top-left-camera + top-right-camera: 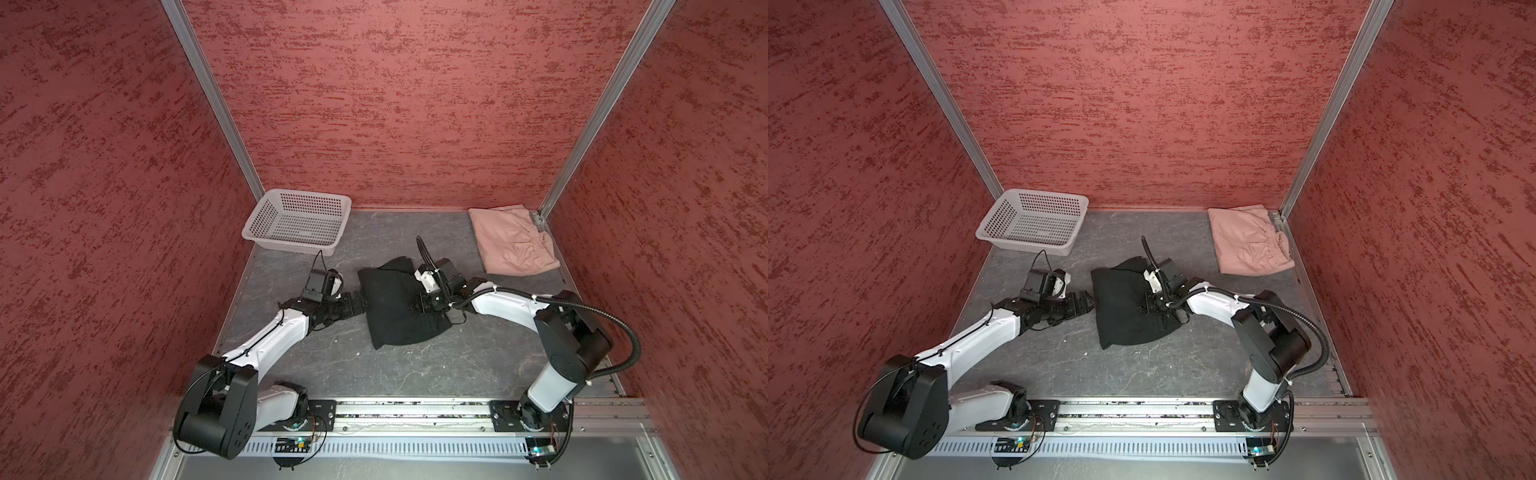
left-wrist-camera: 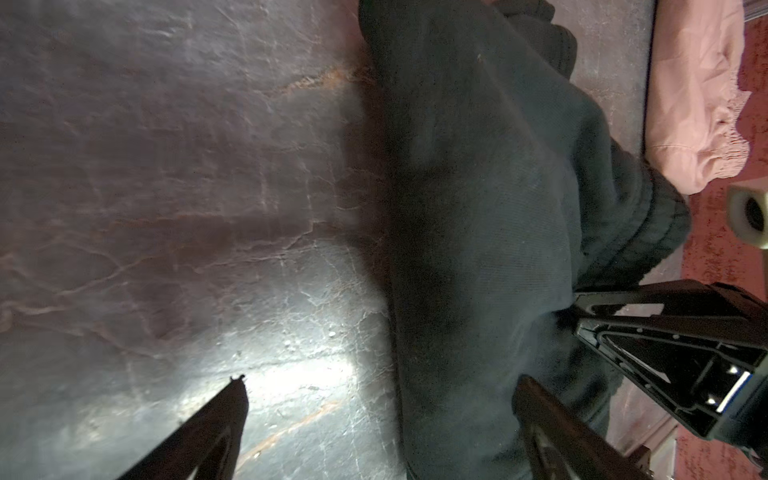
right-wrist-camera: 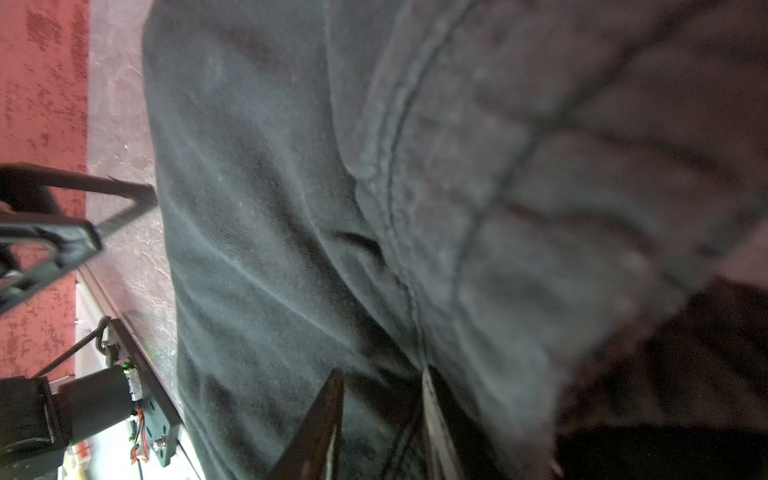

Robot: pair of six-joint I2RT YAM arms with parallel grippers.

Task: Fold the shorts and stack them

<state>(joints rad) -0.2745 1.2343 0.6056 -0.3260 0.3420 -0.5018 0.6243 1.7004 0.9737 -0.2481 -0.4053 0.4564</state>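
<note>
The left fingers point(image 2: 224, 424) are spread wide and empty, astride the edge of the black shorts point(image 1: 386, 324). The right fingers point(image 3: 320, 432) are half closed near the waistband; whether cloth is pinched cannot be told. The black pair lies mid-bench point(image 1: 415, 374), judged part-folded. The pink shorts point(image 1: 511, 245) lie folded in the far right corner; stacking remains.

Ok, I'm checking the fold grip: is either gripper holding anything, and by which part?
The right gripper is opening at the black shorts by the waistband seam; whether its fingers pinch cloth cannot be told. The left gripper is open and holds nothing.
</note>
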